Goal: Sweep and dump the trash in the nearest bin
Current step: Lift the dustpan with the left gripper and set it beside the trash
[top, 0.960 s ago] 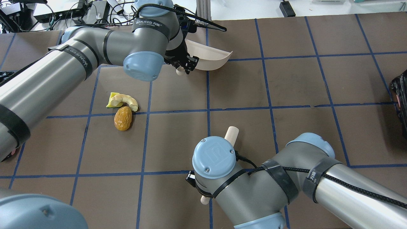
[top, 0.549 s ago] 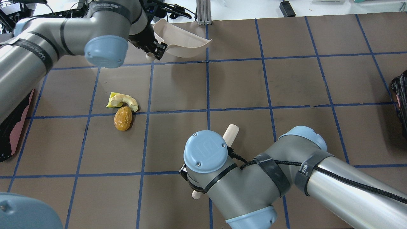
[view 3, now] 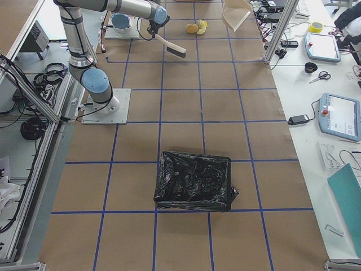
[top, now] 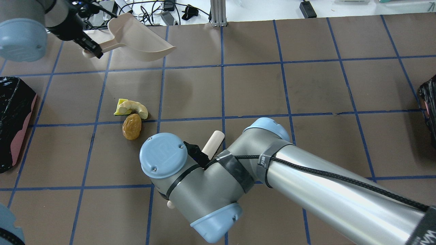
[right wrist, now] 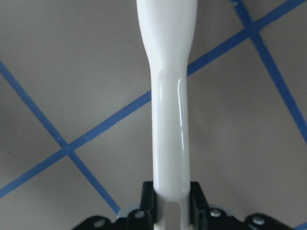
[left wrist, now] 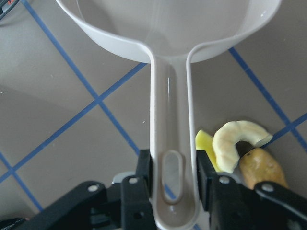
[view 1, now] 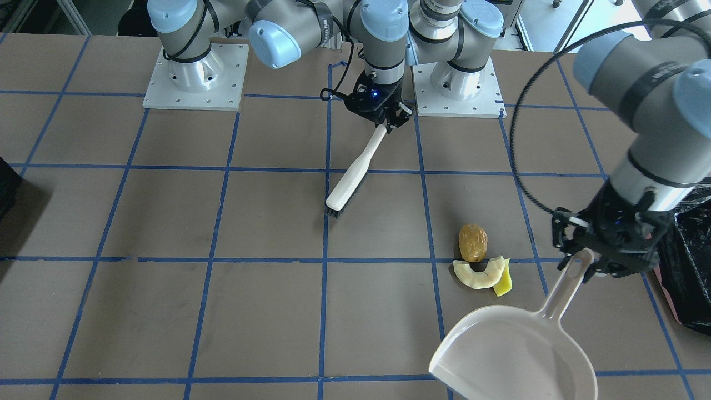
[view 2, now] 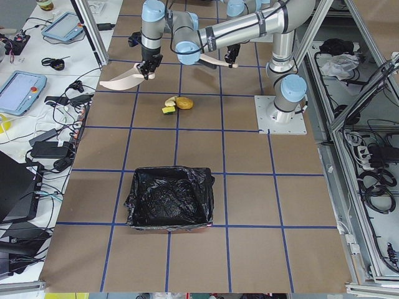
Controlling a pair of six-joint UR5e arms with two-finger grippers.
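So the brown table with the blue tape grid [top: 323, 85] takes up basically everything. The right arm [top: 306, 180] stretches across the near side of it, and the left arm [view 1: 639, 83] reaches out to the far side on the robot's left.

The bin lined with crinkly glossy black plastic [top: 13, 102] sits at the table's edge on the robot's left, with its pinkish side showing. A second black-lined bin [top: 430, 109] sits at the opposite edge, well apart from the scraps.

The white plastic dustpan [view 1: 516, 355] is held up off the table beyond the scraps. The left gripper [left wrist: 173, 177] is clamped on the end of its handle, one finger pressed on each side.

The white long-handled brush with dark bristles [view 1: 350, 178] slants down from the right gripper [view 1: 389, 119], whose fingers squeeze the handle end. The bristle end is low over the table, can't tell if it touches. It's well apart from the trash.

The trash sits in a little cluster on the table, between the brush and the left bin. The brown wrinkled potato-like lump [top: 131, 126] lies against one end of the pale crescent-shaped peel slice [top: 136, 107]. The small yellow wedge [top: 120, 106] touches the crescent's other end. None of it is in the dustpan or a bin.
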